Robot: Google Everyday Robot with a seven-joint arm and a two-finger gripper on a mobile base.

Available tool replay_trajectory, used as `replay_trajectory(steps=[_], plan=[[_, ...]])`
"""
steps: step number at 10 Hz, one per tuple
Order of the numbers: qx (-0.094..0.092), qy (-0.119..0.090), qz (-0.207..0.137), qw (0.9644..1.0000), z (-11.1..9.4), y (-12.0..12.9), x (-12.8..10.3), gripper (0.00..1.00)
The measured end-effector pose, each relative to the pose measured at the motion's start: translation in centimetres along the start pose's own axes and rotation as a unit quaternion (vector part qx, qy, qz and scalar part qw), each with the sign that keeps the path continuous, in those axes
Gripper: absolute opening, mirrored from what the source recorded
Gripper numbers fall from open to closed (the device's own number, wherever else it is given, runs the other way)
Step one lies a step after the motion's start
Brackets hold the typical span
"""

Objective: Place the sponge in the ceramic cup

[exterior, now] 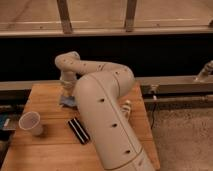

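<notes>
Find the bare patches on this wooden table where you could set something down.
Free: the front-left strip of the table, in front of the ceramic cup and black striped block; also the back-left corner, between the cup and the sponge. Crowded: the middle, where the gripper is at the sponge near the block, and the right, covered by the arm.

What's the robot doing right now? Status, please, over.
Status: end effector shut, lifting sponge; cup apart, near table edge; block not in the way.
</notes>
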Motion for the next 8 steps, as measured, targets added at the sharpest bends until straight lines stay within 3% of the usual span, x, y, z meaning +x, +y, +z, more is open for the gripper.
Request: replay_trajectory(steps=[2, 3, 5, 6, 7, 8], plan=[[0.028, -0.024, 0.015, 0.9992, -3.2, -0.7, 0.5, 0.00], [0.040, -0.050, 0.025, 0.9976, -4.8, -1.1, 1.0, 0.00], [0.052, -0.142, 0.043, 0.9876, -6.8, -2.3, 1.9, 0.00], [0.056, -0.175, 0.046, 0.9819, -7.4, -2.8, 2.0, 0.00], [0.056, -0.198, 0.045, 0.9777, -7.6, -3.0, 1.7, 0.00], [0.053, -0.200, 0.039, 0.9776, -7.7, -3.0, 0.7, 0.00]])
